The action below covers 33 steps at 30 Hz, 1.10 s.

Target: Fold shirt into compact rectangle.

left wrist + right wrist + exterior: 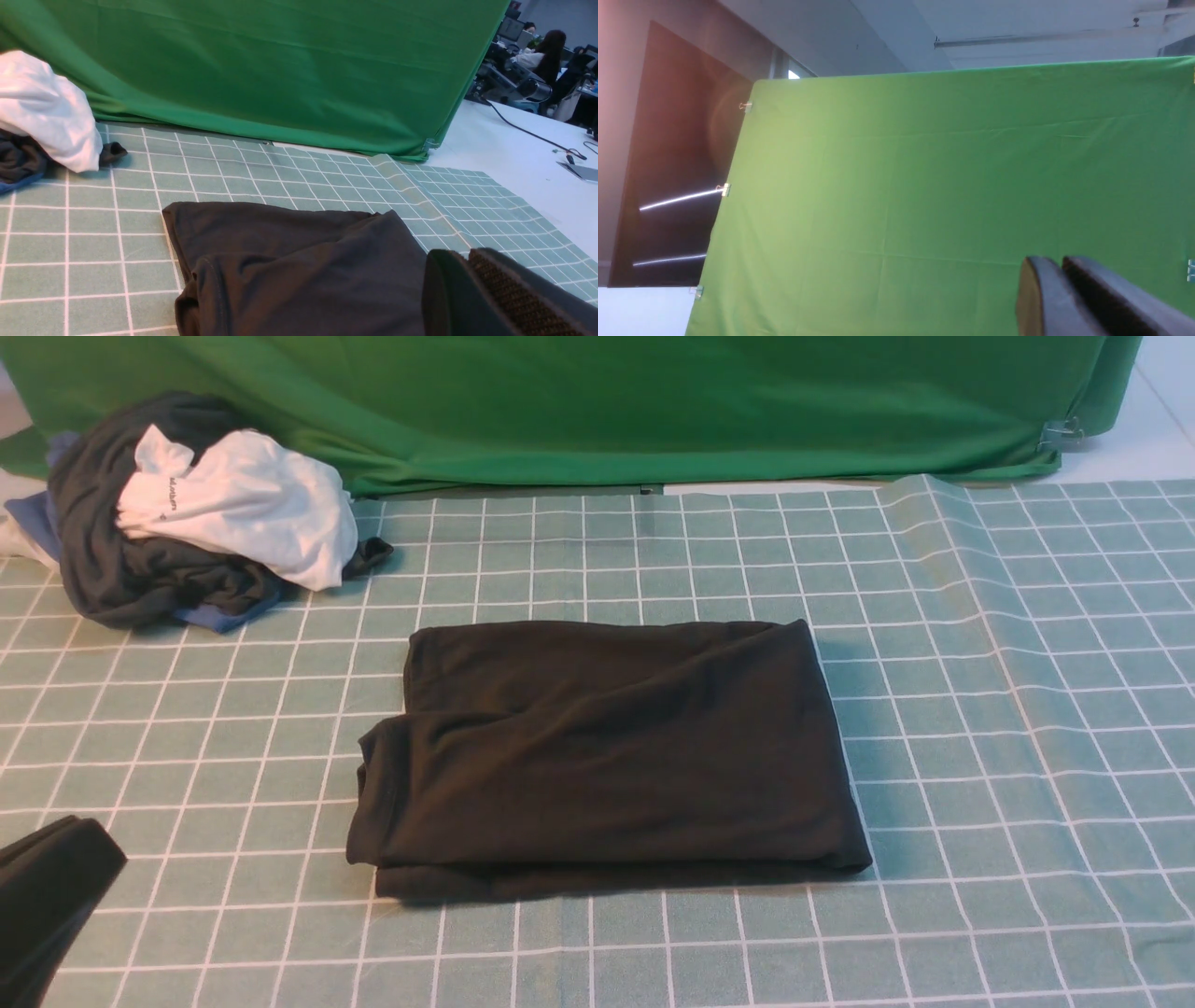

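The left gripper point(460, 261) hangs with its jaws together, empty, off to the left of the shirt. The right gripper point(1057, 270), jaws together and empty, faces the green backdrop point(597, 401). The shirt lies mid-table on the checked cloth point(1008, 709) as a layered rectangle; folding looks essentially done, though its left edge is stepped.

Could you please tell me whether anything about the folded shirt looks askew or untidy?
Slightly. The shirt is a rough rectangle, but its left edge is stepped, the top layer jutting further left than the lower ones, and a diagonal crease crosses it. Nothing looks damaged.
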Each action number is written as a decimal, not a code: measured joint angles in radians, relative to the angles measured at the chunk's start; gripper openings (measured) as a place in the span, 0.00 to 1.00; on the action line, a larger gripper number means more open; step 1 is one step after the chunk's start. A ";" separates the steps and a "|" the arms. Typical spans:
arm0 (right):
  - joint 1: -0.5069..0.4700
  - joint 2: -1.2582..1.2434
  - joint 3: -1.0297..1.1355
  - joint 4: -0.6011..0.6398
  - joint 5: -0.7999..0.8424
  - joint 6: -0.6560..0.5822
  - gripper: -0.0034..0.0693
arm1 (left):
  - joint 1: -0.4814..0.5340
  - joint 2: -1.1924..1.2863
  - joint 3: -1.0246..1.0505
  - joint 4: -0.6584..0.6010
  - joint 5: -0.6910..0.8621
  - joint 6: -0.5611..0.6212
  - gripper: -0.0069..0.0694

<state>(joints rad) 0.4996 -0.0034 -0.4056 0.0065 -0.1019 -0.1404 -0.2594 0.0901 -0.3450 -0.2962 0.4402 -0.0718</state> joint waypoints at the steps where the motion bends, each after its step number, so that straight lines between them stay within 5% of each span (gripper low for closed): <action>1: 0.000 0.000 0.000 0.000 0.002 0.000 0.14 | 0.000 0.000 0.000 0.000 -0.006 0.000 0.11; 27: 0.000 0.000 0.000 -0.006 0.001 0.000 0.26 | 0.001 0.000 0.002 0.083 -0.037 0.054 0.11; 33: 0.000 0.000 0.000 -0.006 0.001 0.000 0.28 | 0.121 -0.059 0.075 0.152 -0.111 0.072 0.11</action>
<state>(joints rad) 0.4996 -0.0034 -0.4056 0.0000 -0.1012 -0.1404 -0.1388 0.0314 -0.2704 -0.1439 0.3290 0.0000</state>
